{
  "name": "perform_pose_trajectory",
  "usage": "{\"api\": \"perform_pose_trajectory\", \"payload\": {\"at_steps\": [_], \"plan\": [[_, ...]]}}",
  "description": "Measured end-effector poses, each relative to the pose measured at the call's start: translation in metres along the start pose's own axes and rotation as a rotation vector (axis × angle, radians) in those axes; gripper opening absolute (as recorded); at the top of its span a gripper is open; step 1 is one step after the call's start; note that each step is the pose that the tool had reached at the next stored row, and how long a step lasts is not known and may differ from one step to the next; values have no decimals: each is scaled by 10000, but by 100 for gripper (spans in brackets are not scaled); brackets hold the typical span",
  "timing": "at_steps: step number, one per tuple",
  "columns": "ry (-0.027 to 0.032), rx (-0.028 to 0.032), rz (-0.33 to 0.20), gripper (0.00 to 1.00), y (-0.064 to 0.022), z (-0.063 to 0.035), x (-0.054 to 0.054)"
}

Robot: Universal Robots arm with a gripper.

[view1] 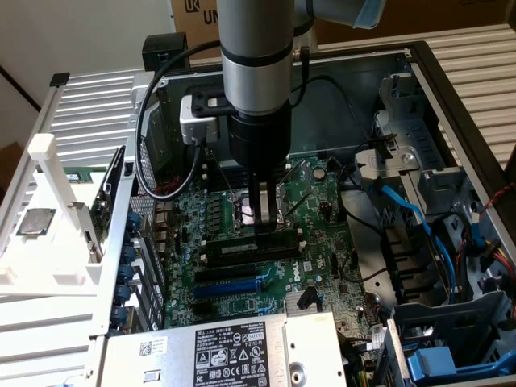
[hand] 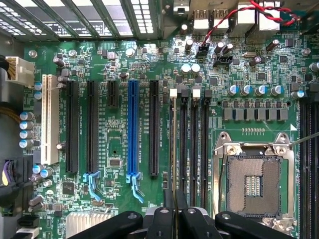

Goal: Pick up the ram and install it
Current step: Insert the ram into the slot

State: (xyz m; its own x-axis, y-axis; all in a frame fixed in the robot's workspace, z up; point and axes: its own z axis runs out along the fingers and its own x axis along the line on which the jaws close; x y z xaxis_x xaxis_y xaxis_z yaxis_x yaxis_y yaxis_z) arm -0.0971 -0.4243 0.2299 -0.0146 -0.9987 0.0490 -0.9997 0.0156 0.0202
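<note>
Installation appears to be the step in hand: the ram is picked up and already at its slot.

In the exterior view the arm reaches straight down into the open computer case, and the fingers end on the middle of the ram. The ram lies lengthwise across the motherboard, directly under the fingertips. The processor socket is just behind the fingers, and the blue expansion slot lies on their near side.

In the wrist view the fingers stand nearly closed, pinching the ram, which shows edge-on as a thin line running away from between them. It lies along the first of the black memory slots, the empty ones lying just beside it toward the processor socket. A pale latch sits at the slot's far end.

Whether the stick is fully seated cannot be told. By my judgement, finishing calls for keeping the edge square in the slot and pressing straight down evenly until the latch closes, without tilting.
</note>
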Motion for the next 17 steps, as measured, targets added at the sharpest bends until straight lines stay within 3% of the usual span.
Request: {"api": "perform_pose_trajectory", "payload": {"at_steps": [14,16,17], "plan": [[-1,0,1,12,0,19,0],[0,0,2,14,1,18,0],[0,0,1,20,0,18,0]]}}
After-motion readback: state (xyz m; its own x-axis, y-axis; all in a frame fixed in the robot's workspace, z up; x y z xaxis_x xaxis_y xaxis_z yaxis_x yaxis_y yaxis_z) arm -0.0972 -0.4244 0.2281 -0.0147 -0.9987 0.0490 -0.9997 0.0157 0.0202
